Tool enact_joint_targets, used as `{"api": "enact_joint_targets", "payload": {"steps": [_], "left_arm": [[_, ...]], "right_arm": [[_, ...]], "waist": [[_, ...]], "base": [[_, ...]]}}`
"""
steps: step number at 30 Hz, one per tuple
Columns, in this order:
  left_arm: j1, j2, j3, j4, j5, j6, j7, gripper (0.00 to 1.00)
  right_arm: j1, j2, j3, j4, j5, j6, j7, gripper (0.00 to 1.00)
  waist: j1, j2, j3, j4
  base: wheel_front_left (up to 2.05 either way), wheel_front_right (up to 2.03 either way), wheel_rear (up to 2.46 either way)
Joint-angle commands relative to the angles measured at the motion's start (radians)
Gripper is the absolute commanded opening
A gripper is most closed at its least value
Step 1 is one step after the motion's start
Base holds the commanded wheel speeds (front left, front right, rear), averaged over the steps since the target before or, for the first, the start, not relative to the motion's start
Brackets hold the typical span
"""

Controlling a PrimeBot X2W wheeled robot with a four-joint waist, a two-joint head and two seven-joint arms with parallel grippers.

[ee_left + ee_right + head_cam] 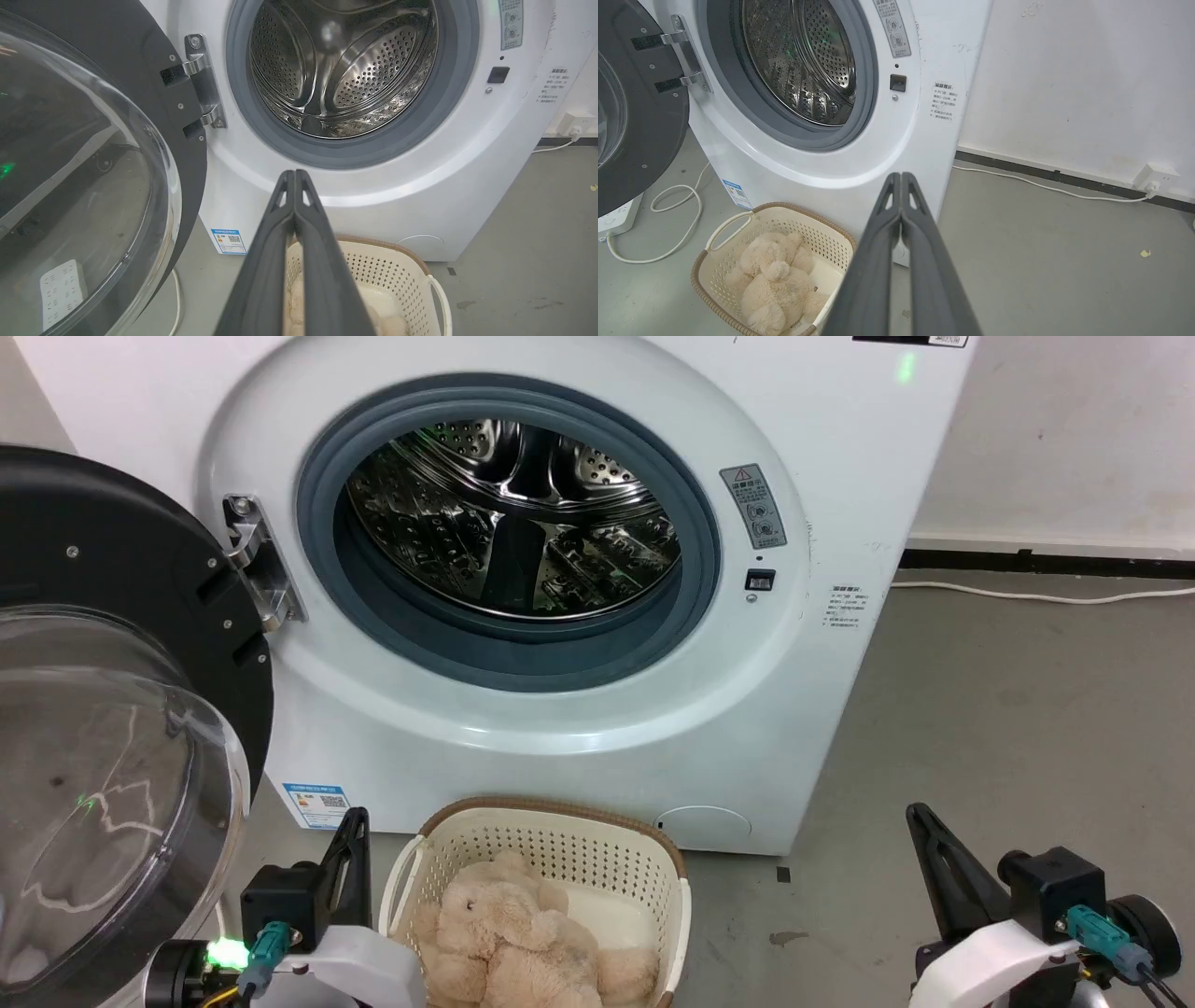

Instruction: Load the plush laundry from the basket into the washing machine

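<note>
plush laundry (513, 933) in basket (551, 809) | washing machine (822, 728) porthole (509, 523) open (door (112, 541) hinged L)

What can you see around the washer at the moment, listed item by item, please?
washing machine: one, white, straight ahead
door: one, black rim with clear bubble, swung open on the left
drum: one, steel, behind the grey gasket
basket: one, cream with brown rim, on the floor before the washer
plush laundry: one, beige, lying in the basket
power strip: one, white, on the floor below the door
looped cable: one, white, beside the power strip
wall cable: one, white, along the floor at right
left gripper: one, dark, shut, left of the basket
right gripper: one, dark, shut, right of the basket
</note>
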Motion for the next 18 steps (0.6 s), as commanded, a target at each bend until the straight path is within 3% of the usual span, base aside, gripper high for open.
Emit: {"api": "enact_joint_targets", "payload": {"steps": [1,18], "left_arm": [[-0.014,0.0,0.003,-0.005,0.003,-0.005,0.0,0.0],[-0.014,0.0,0.003,-0.005,0.003,-0.005,0.0,0.0]], "right_arm": [[-0.011,-0.002,-0.002,-0.004,-0.008,0.001,0.0,0.0],[-0.011,-0.002,-0.002,-0.004,-0.008,0.001,0.0,0.0]], "waist": [[0.0,0.0,0.0,0.0],[0.0,0.0,0.0,0.0]], "base": [[0.0,0.0,0.0],[0.0,0.0,0.0]]}}
